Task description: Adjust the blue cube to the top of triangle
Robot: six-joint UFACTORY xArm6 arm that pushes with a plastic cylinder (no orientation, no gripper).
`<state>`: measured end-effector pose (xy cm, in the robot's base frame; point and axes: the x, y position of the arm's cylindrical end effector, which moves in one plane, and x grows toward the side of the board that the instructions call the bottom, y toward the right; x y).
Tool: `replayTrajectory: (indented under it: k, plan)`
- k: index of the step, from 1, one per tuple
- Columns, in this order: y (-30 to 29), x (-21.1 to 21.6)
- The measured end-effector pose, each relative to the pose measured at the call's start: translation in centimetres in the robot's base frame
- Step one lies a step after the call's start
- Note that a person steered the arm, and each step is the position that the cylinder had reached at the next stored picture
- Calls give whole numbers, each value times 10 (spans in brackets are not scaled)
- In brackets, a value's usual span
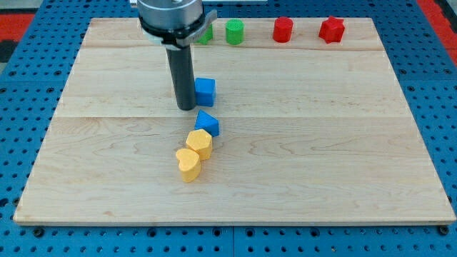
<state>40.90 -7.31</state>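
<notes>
A blue cube (205, 91) sits near the middle of the wooden board (321, 143). A blue triangle block (208, 123) lies just below it, with a small gap between them. My tip (186, 107) rests on the board right at the cube's left side, level with its lower edge and a little above and left of the triangle. The rod's thick dark body rises from there toward the view's top.
A yellow hexagon block (200, 143) touches the triangle's lower left, and a yellow heart block (188, 164) sits below that. Along the view's top stand two green blocks (234, 31), one partly hidden by the arm, a red cylinder (283, 29) and a red star (332, 29).
</notes>
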Motion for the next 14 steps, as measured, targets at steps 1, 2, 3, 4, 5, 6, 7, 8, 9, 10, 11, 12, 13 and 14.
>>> replayTrajectory:
  k: [1, 2, 3, 4, 5, 6, 7, 8, 9, 10, 11, 12, 13, 14]
  plan:
    - [-14, -23]
    - [-37, -51]
    - [-35, -74]
    - [-2, -58]
    - [21, -44]
    - [30, -35]
    - [32, -32]
    - [32, -49]
    - [77, -56]
    - [76, -43]
    - [62, -37]
    - [53, -36]
    - [50, -30]
    - [49, -26]
